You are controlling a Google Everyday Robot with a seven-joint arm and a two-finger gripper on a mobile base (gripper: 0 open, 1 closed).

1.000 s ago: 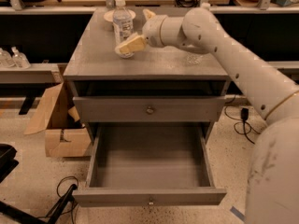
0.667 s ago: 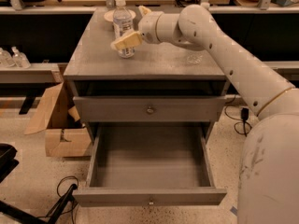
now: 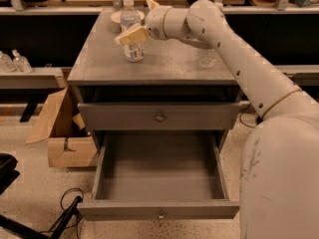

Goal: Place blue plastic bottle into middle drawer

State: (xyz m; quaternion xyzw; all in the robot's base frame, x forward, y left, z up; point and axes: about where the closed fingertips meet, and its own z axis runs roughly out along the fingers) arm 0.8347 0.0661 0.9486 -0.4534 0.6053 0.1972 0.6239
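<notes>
The blue plastic bottle (image 3: 132,51) stands upright at the back left of the grey cabinet top (image 3: 169,66). It has a white cap and a pale blue-and-white label. My gripper (image 3: 141,20) is at the bottle, open. One tan finger (image 3: 132,35) crosses in front of the bottle's middle, and the other fingertip (image 3: 151,4) shows just behind and to the right of its cap. The middle drawer (image 3: 159,210) is pulled fully out below, and its inside is bare.
The knobbed drawer above (image 3: 159,117) is shut. A clear glass object (image 3: 207,59) stands on the top's right side, under my arm. A white dish (image 3: 118,16) lies behind the bottle. A cardboard box (image 3: 62,133) and black cables (image 3: 65,213) lie on the floor at left.
My gripper has shifted slightly and is still at the bottle. The bottle and both drawers have not moved.
</notes>
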